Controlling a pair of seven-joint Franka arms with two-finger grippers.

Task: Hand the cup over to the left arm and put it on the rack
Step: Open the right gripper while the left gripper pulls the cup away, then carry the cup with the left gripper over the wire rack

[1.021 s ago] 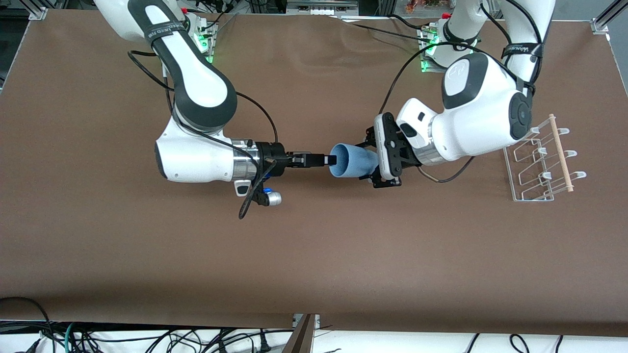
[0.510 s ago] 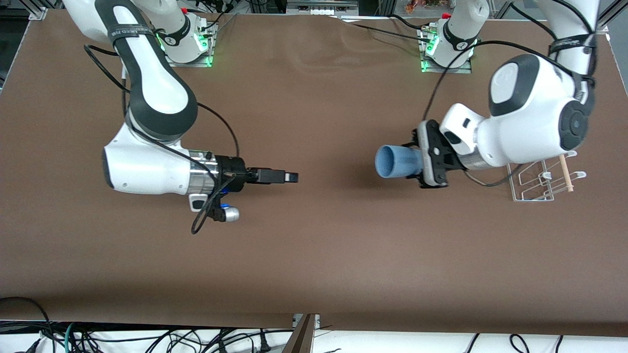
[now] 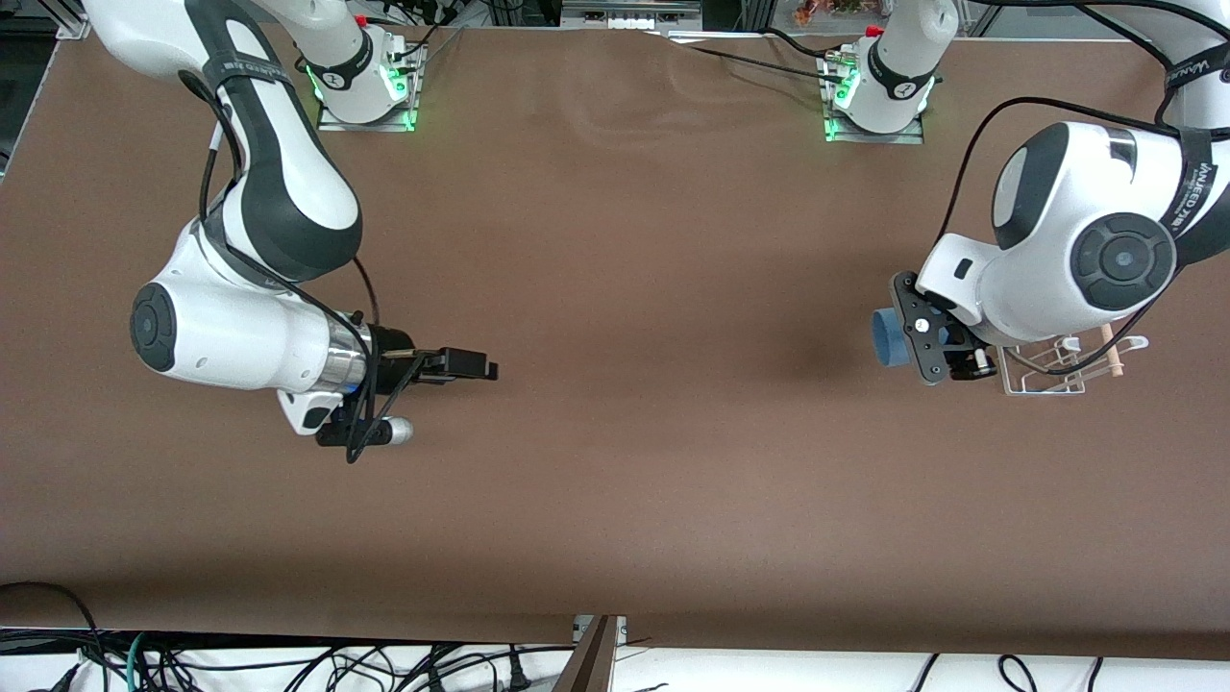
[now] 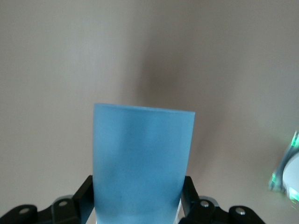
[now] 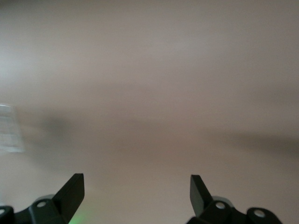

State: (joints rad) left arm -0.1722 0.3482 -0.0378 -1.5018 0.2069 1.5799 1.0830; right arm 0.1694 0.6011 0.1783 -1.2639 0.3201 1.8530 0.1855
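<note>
My left gripper (image 3: pixel 908 341) is shut on the light-blue cup (image 3: pixel 886 338) and holds it sideways in the air, mouth pointing toward the right arm's end, just beside the rack. In the left wrist view the cup (image 4: pixel 142 158) fills the gap between the black fingers (image 4: pixel 83 198). The white wire rack (image 3: pixel 1036 383) with its wooden rod (image 3: pixel 1111 353) stands at the left arm's end of the table, mostly hidden under the left arm. My right gripper (image 3: pixel 488 368) is open and empty over the table toward the right arm's end; its fingers (image 5: pixel 72 189) stand wide apart.
The brown table (image 3: pixel 625 452) is bare between the two arms. The two arm bases (image 3: pixel 360 82) with green lights stand along its edge farthest from the front camera. Cables hang below the front edge.
The right gripper let go of the cup and drew back toward its own end. The left arm carried the cup toward the rack at its own end.
</note>
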